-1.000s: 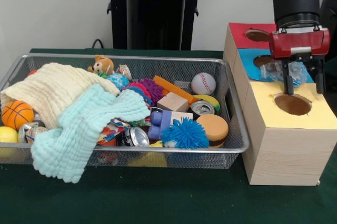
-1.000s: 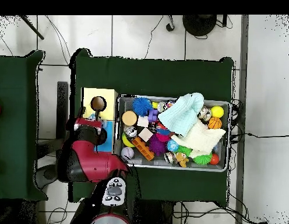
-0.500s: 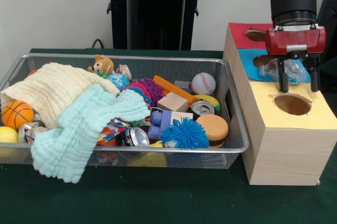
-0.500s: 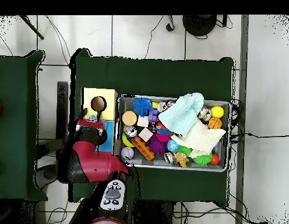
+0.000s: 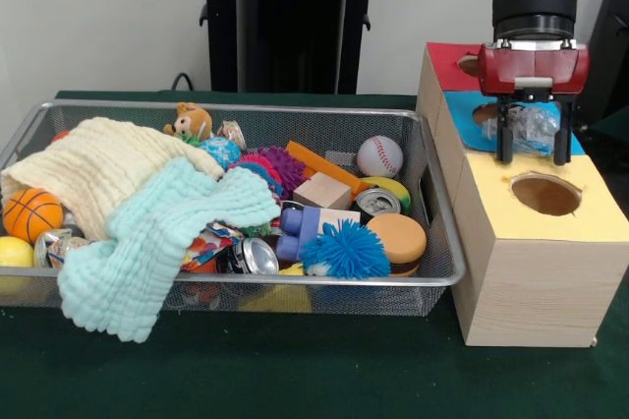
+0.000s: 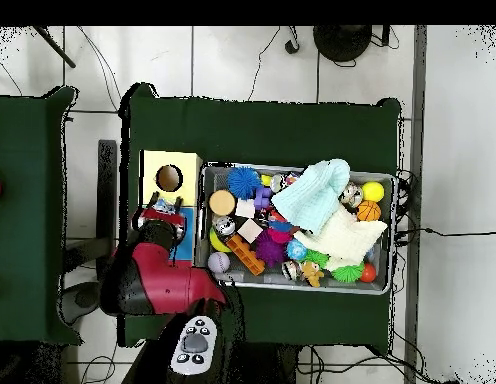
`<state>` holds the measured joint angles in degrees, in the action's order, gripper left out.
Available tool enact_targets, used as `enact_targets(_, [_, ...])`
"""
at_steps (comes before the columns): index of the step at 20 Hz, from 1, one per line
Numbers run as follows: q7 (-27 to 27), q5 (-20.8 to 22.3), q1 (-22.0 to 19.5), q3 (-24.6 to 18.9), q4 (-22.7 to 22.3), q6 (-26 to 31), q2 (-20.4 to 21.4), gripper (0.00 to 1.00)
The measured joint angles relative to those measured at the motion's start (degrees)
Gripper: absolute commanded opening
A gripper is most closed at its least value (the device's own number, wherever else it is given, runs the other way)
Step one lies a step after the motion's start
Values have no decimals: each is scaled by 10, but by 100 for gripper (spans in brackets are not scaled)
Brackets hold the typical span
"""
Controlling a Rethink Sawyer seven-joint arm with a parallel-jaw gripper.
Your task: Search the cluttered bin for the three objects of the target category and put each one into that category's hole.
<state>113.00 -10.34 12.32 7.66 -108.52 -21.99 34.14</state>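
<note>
My gripper hangs open with nothing between its fingers, above the line where the blue and yellow tops of the wooden sorting box meet. The yellow hole lies just in front of it and to the right. A crumpled clear plastic piece rests on the blue top beside the blue hole, behind the fingers. The wire bin holds silver cans, a baseball and a basketball. From overhead, the gripper sits over the box below the yellow hole.
A cream towel and a mint towel cover the bin's left half. A blue spiky ball, a wooden block, a toy burger and a teddy crowd the rest. The red hole is at the box's far end.
The gripper has moved left and back from over the yellow hole toward the blue section. The plastic piece has shifted slightly, and the bin contents have stayed put.
</note>
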Motion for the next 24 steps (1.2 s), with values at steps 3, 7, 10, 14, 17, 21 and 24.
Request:
enact_targets(3, [0, 2, 3, 7, 0, 13, 2, 100])
enact_targets(7, [0, 6, 7, 13, 0, 27, 4, 100])
enact_targets(10, [0, 10, 8, 17, 0, 33, 5, 100])
enact_targets(14, [0, 12, 10, 20, 1, 38, 5, 100])
enact_targets(17, [0, 12, 12, 20, 1, 38, 5, 100])
enact_targets(21, [0, 15, 12, 21, 1, 38, 6, 100])
enact_targets(24, [0, 16, 14, 23, 2, 39, 6, 100])
